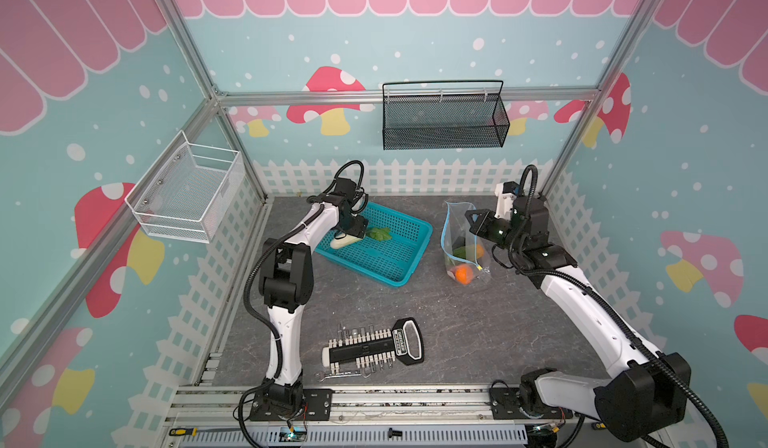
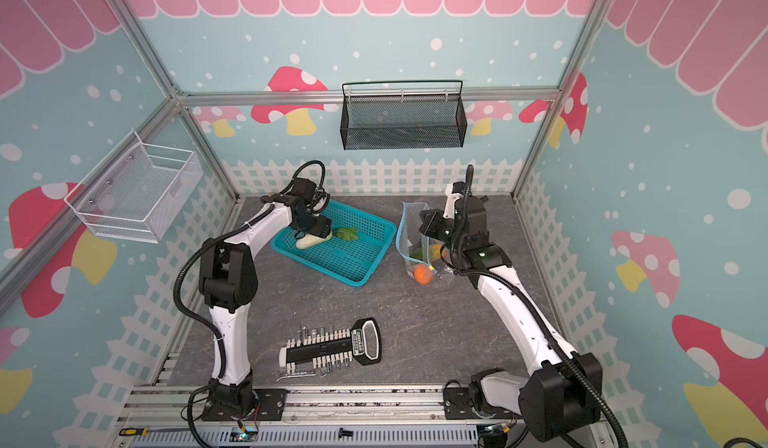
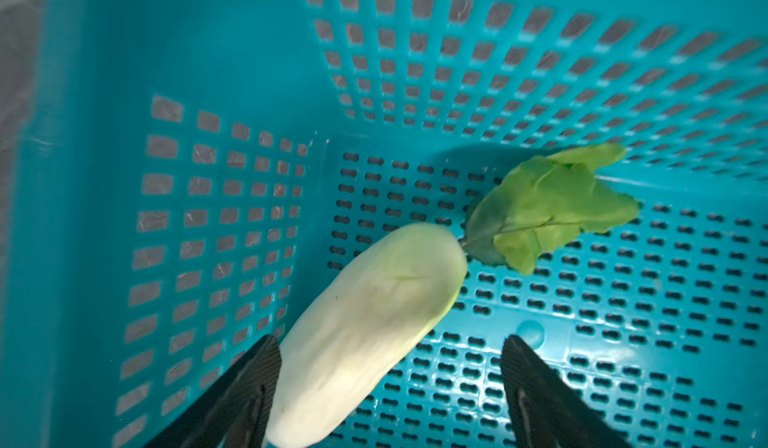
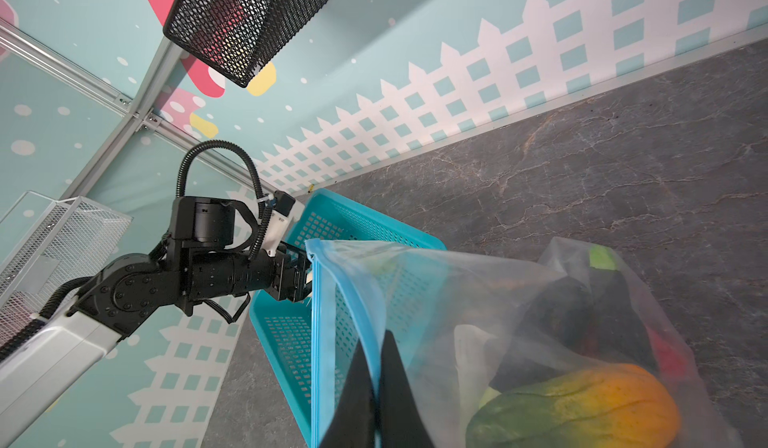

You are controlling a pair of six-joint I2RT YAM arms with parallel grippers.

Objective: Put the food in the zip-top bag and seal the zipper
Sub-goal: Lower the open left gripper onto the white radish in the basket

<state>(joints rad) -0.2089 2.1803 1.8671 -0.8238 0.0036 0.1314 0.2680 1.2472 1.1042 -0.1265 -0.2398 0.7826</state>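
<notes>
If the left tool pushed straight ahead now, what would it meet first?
Probably the white radish lying between the left tool's open fingers; the basket floor is right behind it.

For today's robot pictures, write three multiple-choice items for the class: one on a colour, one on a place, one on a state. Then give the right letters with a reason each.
1. What colour is the zipper along the mouth of the zip-top bag?
A red; B light blue; C black.

2. Where does the radish lie?
A on the bare table; B inside the bag; C in the teal basket.

3. How is the right gripper?
A shut on the bag's mouth edge; B open above the basket; C shut on the radish.

Key:
1 B, the strip shows light blue in the right wrist view.
2 C, the left wrist view shows the radish on the basket's slotted floor.
3 A, its jaws are closed on the bag's edge.
</notes>
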